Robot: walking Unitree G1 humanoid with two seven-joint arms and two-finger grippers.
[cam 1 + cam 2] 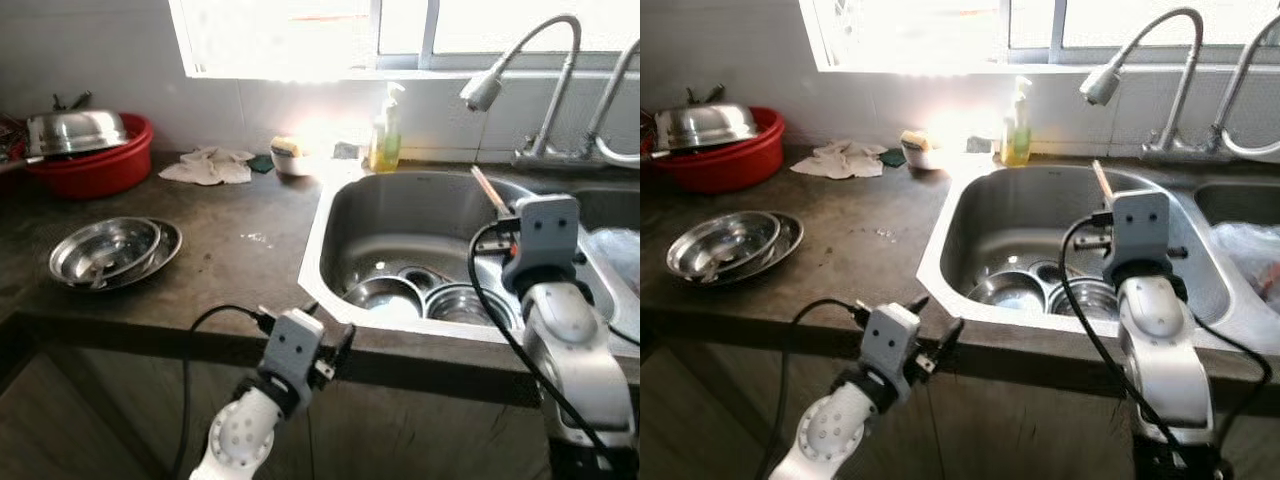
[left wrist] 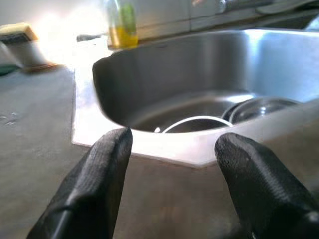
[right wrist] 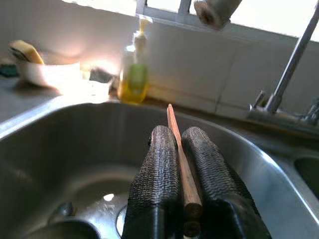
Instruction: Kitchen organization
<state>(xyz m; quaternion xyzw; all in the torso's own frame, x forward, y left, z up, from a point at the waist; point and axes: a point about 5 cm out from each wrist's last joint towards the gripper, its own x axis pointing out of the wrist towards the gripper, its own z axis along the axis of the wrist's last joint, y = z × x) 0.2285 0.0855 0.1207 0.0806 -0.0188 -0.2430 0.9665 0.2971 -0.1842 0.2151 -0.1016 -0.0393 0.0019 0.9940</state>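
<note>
Gripping a wooden stick [image 3: 178,149] tight in the right gripper [image 3: 185,164] above the sink [image 1: 420,215]; left gripper [image 2: 172,149] spread wide, holding nothing, at counter edge [image 1: 150,320].

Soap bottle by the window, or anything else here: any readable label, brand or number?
None readable. The soap bottle shows yellow liquid and no legible label; glare from the window washes it out. The wooden stick clamped in the right claw carries no markings. The sink shows no brand.

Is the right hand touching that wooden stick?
Touching. The right wrist view shows the right hand with both fingers pressed against the wooden stick held between them.
</note>
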